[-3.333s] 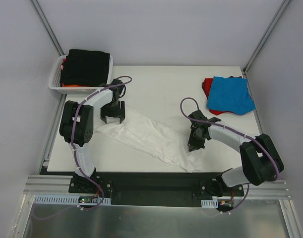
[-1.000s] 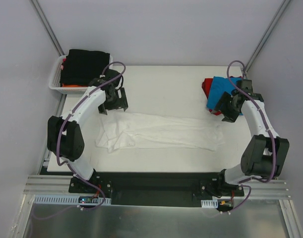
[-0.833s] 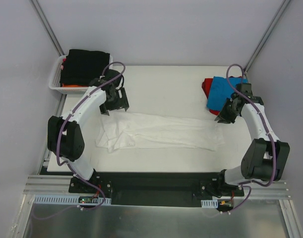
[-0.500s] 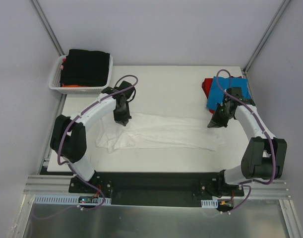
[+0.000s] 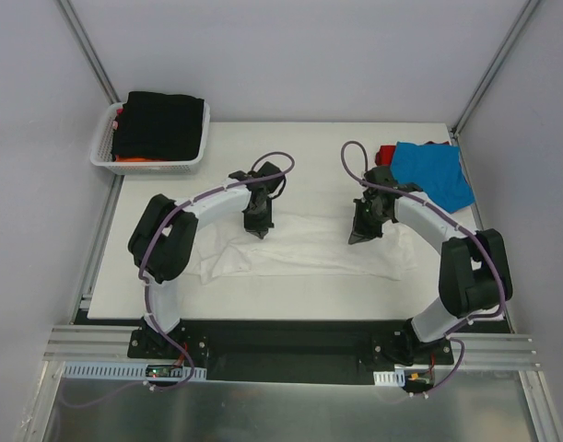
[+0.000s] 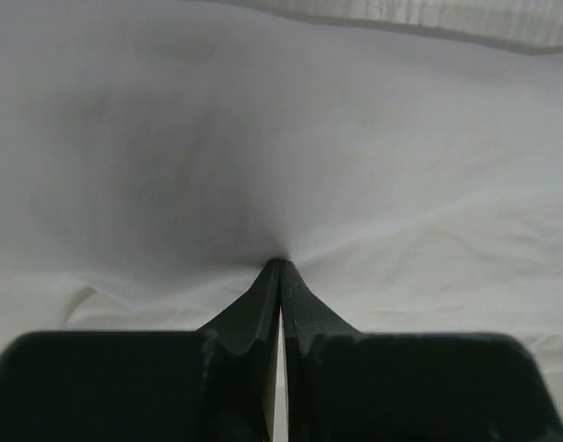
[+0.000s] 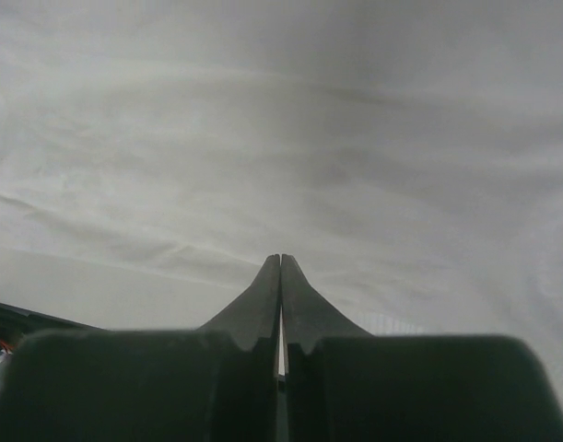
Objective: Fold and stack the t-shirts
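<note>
Top external view has the white t-shirt (image 5: 309, 247) lying across the middle of the table (image 5: 318, 147), drawn out into a long rumpled band from left to right and not yet folded. My left claw (image 5: 260, 230) is over the middle of the band's width left of centre, and my right claw (image 5: 357, 238) is over the middle of its width right of centre. In the left wrist view my left claw is clenched and the cloth puckers toward the tips, so I judge it has a pinch of the white t-shirt. In the right wrist view my right claw is clenched too, with its tips at the cloth, but I cannot tell whether any fabric is caught between them.

I judge the task partly done. At the upper right of the frame a blue t-shirt (image 5: 433, 175) lies on a red t-shirt (image 5: 384, 155), which looks like the stack already begun. At the upper left a black t-shirt (image 5: 161, 124) sits on an orange t-shirt (image 5: 134, 158) in the basket (image 5: 104, 143), and those seem to await their turn. The white one needs its folds and a place on the stack.

That stack lies just beside my right arm, so a careless sweep could disturb it. The white t-shirt's left end is bunched and may need smoothing first.
</note>
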Action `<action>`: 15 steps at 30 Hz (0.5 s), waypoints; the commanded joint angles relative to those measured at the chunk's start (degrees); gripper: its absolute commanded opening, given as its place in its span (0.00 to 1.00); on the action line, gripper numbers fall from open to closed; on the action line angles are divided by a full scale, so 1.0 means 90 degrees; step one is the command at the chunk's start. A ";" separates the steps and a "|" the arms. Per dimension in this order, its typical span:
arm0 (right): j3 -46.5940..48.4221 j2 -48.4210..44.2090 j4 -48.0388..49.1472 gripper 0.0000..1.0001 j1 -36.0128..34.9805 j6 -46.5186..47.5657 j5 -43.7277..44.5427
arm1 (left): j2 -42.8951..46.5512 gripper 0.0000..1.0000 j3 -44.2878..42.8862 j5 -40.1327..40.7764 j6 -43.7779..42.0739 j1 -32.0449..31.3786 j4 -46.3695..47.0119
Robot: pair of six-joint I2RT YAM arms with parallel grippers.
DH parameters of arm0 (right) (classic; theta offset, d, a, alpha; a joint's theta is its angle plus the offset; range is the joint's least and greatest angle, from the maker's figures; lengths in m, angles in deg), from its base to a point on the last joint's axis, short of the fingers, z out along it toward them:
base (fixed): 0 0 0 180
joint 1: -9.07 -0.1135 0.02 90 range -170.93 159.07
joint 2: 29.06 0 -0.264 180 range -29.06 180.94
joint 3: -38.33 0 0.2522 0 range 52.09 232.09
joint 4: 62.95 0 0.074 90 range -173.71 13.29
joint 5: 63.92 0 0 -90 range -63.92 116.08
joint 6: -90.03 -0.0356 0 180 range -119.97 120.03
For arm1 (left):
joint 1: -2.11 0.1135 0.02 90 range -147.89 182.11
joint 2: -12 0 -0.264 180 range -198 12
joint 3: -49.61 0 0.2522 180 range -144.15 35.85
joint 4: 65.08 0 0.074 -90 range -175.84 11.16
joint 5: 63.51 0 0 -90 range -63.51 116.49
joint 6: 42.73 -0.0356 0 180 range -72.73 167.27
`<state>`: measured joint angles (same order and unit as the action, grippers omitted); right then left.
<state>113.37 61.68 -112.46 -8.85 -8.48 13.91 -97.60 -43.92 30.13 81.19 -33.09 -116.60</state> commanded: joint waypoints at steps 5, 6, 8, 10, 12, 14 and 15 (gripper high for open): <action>0.0096 0.0132 0.0173 0.01 -0.0051 -0.0090 0.0492 | 0.0215 0.00 0.0777 0.0152 0.0226 0.0034 0.0533; 0.0115 0.0200 0.0163 0.01 -0.0051 -0.0012 0.0511 | 0.0196 0.00 0.0758 0.0114 0.0159 0.0034 0.0533; 0.0144 0.0279 0.0134 0.01 -0.0060 0.0047 0.0521 | 0.0205 0.00 0.0650 0.0055 0.0080 0.0034 0.0524; 0.0183 0.0338 0.0114 0.01 -0.0051 0.0087 0.0551 | 0.0477 0.00 0.0543 -0.0043 0.0012 0.0024 0.0524; 0.0193 0.0377 0.0124 0.01 -0.0051 0.0096 0.0570 | 0.0741 0.00 0.0484 -0.0072 0.0050 0.0024 0.0475; 0.0194 0.0435 0.0153 0.01 -0.0051 0.0096 0.0590 | 0.1103 0.02 0.0377 -0.0053 0.0128 0.0024 0.0407; 0.0194 0.0474 0.0163 0.01 -0.0051 0.0087 0.0580 | 0.1200 0.02 0.0328 -0.0004 0.0148 0.0024 0.0252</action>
<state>113.37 65.33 -111.19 -9.24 -8.40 18.00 -94.63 -38.34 29.91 81.82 -33.05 -112.12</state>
